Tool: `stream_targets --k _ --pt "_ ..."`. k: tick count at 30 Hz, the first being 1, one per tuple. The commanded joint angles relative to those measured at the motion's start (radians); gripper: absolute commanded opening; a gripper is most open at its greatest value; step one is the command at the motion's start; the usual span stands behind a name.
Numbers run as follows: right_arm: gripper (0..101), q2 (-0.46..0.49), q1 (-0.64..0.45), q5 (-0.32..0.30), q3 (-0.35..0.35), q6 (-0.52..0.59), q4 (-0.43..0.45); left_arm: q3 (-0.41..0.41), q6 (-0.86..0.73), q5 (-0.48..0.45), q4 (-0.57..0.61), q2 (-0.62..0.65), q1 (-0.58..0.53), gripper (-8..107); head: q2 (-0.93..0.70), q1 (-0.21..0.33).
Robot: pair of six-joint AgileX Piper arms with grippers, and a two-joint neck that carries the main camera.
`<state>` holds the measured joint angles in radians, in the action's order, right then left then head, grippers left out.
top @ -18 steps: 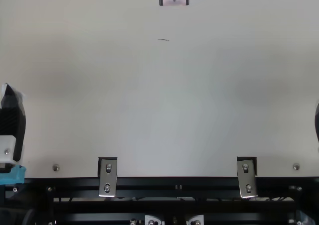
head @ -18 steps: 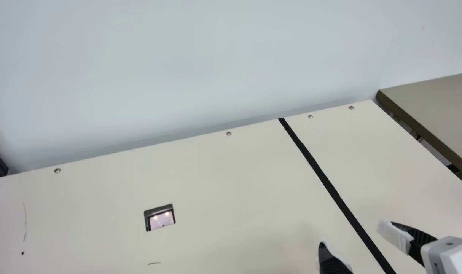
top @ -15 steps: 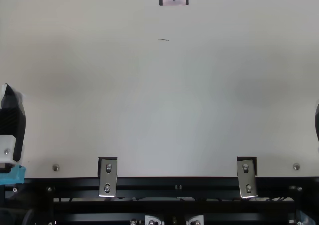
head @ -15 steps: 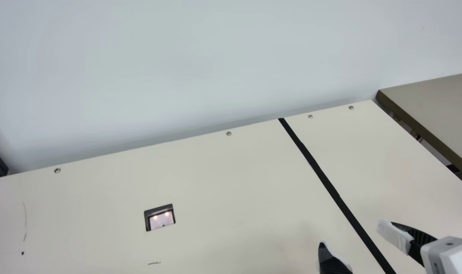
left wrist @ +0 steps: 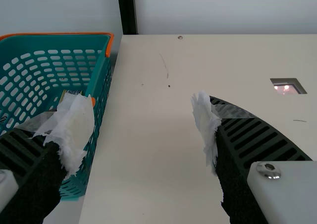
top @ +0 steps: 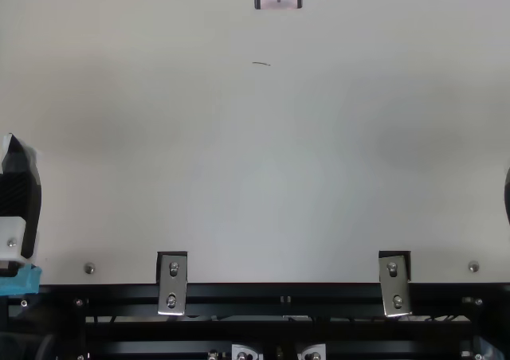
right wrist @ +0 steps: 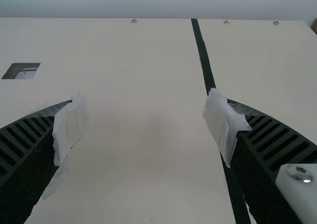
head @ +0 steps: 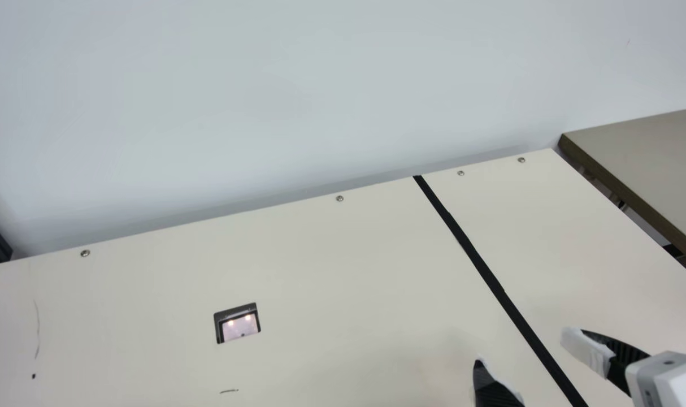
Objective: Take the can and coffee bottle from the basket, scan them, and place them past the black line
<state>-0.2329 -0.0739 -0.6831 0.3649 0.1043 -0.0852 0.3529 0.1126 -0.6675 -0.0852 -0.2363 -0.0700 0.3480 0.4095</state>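
The basket (left wrist: pixel 54 34) is on the left, nearer the left gripper (left wrist: pixel 141 102). That and the right gripper (right wrist: pixel 144 99) are spread, empty.

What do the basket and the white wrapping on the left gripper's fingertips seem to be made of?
Basket: probably moulded plastic, smooth with a slight sheen, judging by its even rows of slots and orange rim.
White wrapping: thin and matt, with crumpled, ragged edges; perhaps paper or cloth tape, I can't tell which.
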Motion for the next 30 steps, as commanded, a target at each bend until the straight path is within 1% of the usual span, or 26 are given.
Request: stream_targets --k 1,3,5,11,17,22,25,30 --pt "101 0.005 -0.001 -0.023 0.040 -0.015 -0.005 0.000 0.000 0.000 0.000 0.000 0.000 90 -0.010 0.027" --pt "101 0.006 -0.001 -0.052 0.092 -0.030 -0.007 0.000 0.000 0.000 0.000 0.000 0.000 90 -0.010 0.027" --pt "101 0.005 0.001 -0.090 0.162 -0.047 -0.013 0.000 0.000 0.000 0.000 0.000 0.000 90 -0.010 0.027" --pt "101 -0.029 0.001 -0.229 0.399 -0.105 -0.035 0.000 0.000 0.000 0.000 0.000 0.000 90 -0.010 0.027" --pt "101 -0.083 0.002 -0.391 0.618 -0.187 -0.082 0.000 0.000 0.000 0.000 0.000 0.000 90 -0.010 0.027" --pt "101 -0.137 0.009 -0.537 0.779 -0.257 -0.155 0.000 0.000 0.000 0.000 0.000 0.000 90 -0.010 0.027" --pt "101 -0.177 0.040 -0.537 0.786 -0.292 -0.190 0.000 0.000 0.000 0.000 0.000 0.000 90 -0.010 0.027" --pt "101 -0.212 0.094 -0.537 0.762 -0.379 -0.235 0.000 0.000 0.000 0.000 0.000 0.000 90 -0.010 0.027"
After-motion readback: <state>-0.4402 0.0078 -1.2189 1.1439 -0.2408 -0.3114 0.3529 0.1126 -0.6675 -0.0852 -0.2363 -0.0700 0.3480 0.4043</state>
